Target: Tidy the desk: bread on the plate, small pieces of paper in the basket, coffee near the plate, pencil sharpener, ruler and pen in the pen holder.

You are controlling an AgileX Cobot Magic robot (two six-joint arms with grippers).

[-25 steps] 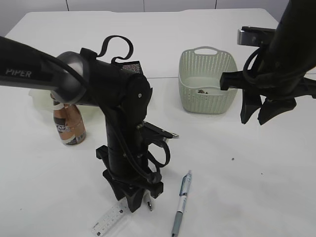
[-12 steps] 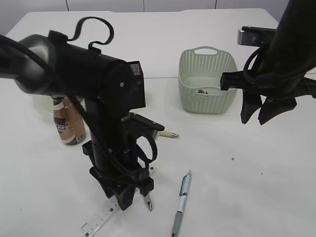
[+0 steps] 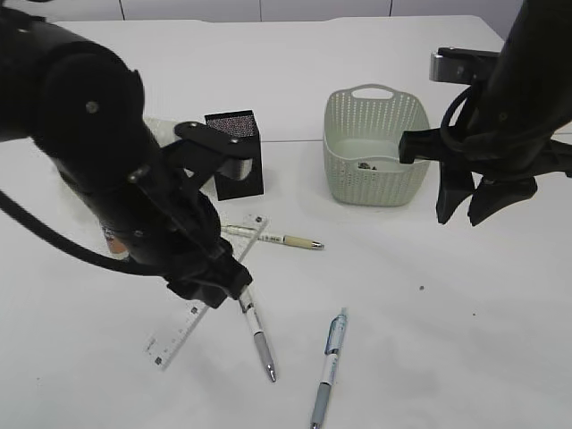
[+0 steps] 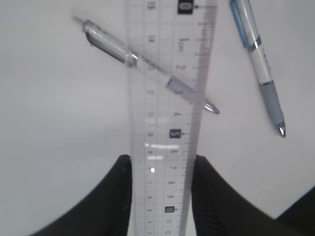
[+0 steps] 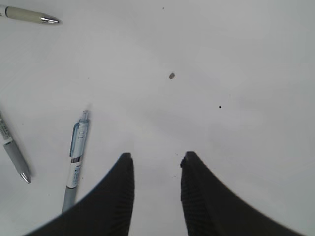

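With the ruler (image 4: 167,123) pinched between the left gripper (image 4: 162,196) fingers, next comes carrying it to the pen holder (image 3: 234,154).

white desk (image 3: 500,340), pens (image 3: 327,366), basket (image 3: 375,147)

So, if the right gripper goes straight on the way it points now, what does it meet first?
Probably only the bare desk. Nothing lies between the right gripper's open jaws, and the blue pen lies off to one side.

backdrop: pale wall panels (image 3: 192,9), vertical seams | stray: tiny dark speck (image 3: 422,288), lying alone
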